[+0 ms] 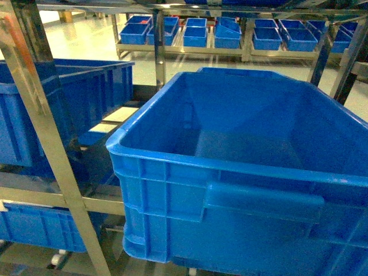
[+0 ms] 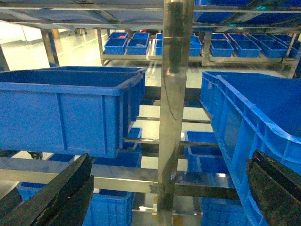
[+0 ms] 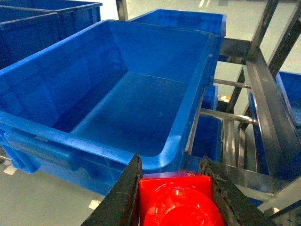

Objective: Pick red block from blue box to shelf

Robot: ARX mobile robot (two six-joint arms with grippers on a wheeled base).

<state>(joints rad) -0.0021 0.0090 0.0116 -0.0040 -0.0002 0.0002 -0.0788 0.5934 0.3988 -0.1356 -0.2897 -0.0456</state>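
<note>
Right gripper [image 3: 176, 186] jaws clamp the red block [image 3: 178, 202] by its sides; left gripper [image 2: 164, 188] gapes empty. Light, stiff, probably slippery.

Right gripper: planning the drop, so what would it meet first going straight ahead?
Judging by the wrist view, the right gripper, clamping the glossy red block, would probably meet the large dark blue ribbed crate's near rim.

The red block [image 3: 181, 200] is bright, shiny red. The right gripper [image 3: 175, 197] around it has black fingers [image 3: 120, 195]. The left gripper [image 2: 164, 197] is black too. The big crate [image 1: 241, 172] is deep blue all over, and so is the crate beside it [image 1: 69, 109]. The shelf [image 1: 49, 149] is shiny silver-grey. The floor [image 1: 86, 40] far back is pale and glossy.
</note>
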